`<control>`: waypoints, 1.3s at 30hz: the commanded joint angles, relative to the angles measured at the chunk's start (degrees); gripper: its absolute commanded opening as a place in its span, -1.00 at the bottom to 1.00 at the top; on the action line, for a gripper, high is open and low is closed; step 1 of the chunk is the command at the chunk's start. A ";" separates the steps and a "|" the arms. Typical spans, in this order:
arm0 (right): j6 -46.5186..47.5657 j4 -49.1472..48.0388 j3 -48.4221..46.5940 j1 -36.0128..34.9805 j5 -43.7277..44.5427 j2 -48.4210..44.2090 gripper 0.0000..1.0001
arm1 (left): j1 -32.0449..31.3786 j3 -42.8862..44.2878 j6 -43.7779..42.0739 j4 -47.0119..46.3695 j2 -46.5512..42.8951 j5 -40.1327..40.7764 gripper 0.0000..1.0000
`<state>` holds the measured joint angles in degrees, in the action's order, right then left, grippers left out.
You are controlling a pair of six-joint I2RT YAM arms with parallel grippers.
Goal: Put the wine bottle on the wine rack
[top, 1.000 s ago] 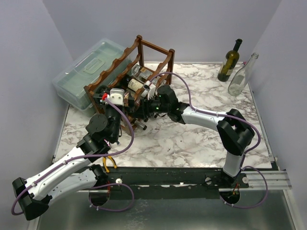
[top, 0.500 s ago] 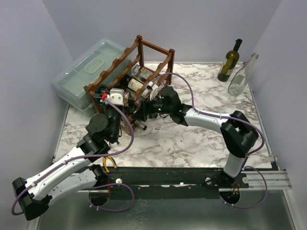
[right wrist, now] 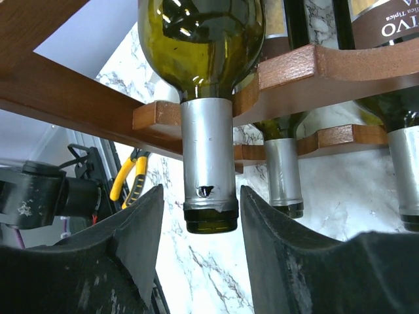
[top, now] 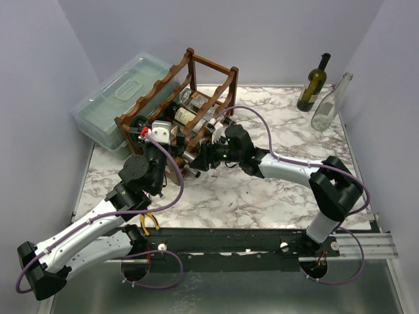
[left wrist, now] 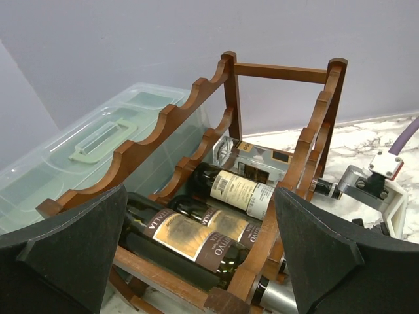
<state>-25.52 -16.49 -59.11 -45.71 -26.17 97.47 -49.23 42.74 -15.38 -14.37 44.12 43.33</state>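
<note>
The left arm (top: 98,222) stretched forward from its base, the left gripper (left wrist: 200,193) spread wide. The right arm (top: 294,171) folded leftward across the table, the right gripper (right wrist: 201,193) narrowly parted, both wrists close together.

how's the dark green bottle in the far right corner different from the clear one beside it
The dark green bottle is olive with a black neck; the clear bottle is colourless. The dark green bottle stands farther back, the clear bottle nearer the right wall. Both stand on the table.

wine bottle (right wrist: 208,157) — green, lying in rack | wine rack (left wrist: 281,72) — brown, scalloped
</note>
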 commanded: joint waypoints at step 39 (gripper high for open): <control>1.37 13.51 6.15 21.21 42.10 -27.50 0.54 | 0.01 2.00 3.37 1.71 -0.34 -2.55 0.89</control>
<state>-22.79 -6.42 -47.77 -30.20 9.65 71.35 -49.23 43.64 -12.86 -12.91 44.95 41.39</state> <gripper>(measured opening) 0.760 0.945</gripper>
